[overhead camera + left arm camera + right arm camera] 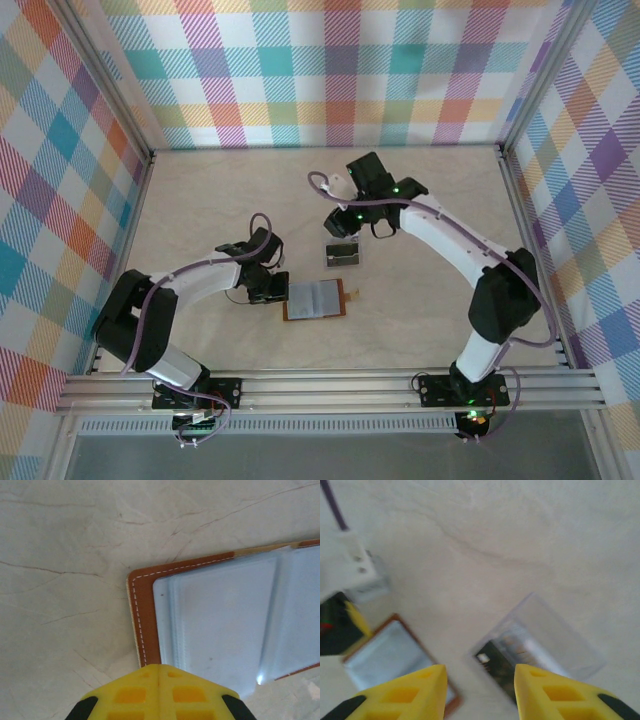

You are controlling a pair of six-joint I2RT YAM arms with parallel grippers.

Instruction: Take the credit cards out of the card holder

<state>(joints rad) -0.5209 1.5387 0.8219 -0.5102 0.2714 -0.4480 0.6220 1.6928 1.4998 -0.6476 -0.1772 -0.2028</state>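
Well, look near the middle of the table [200, 200]: a brown card holder [318, 300], open and flat, clear sleeves [220, 630] up, little snap tab [352, 295] on its right side. Just behind it, a bit apart, a clear tray [560, 630] with credit cards [496, 666] already inside, one dark, one pale. Hard to tell about any card left in the grey sleeves. Left gripper [160, 672]: pinched tight shut, holding nothing, tip right at the left edge of the card holder, maybe pressing on it, maybe only beside it; cannot tell. Right gripper [480, 680]: partly spread, nothing between the fingers, hanging above the table near the tray. Probably very light, those cards, thin and stiff, with smooth slippery faces. Likely to slide or twist away if pinched on a corner. Best to pinch a card by the short end poking out of a sleeve, flat faces between the pads, and pull straight along the sleeve. Softer, the card holder: bendy, light, likely to lift and drag along with the card. So hold down one brown edge with the shut fingers while pulling with the other gripper. No hard squeeze needed; probably not easy to break, but easy to drop.
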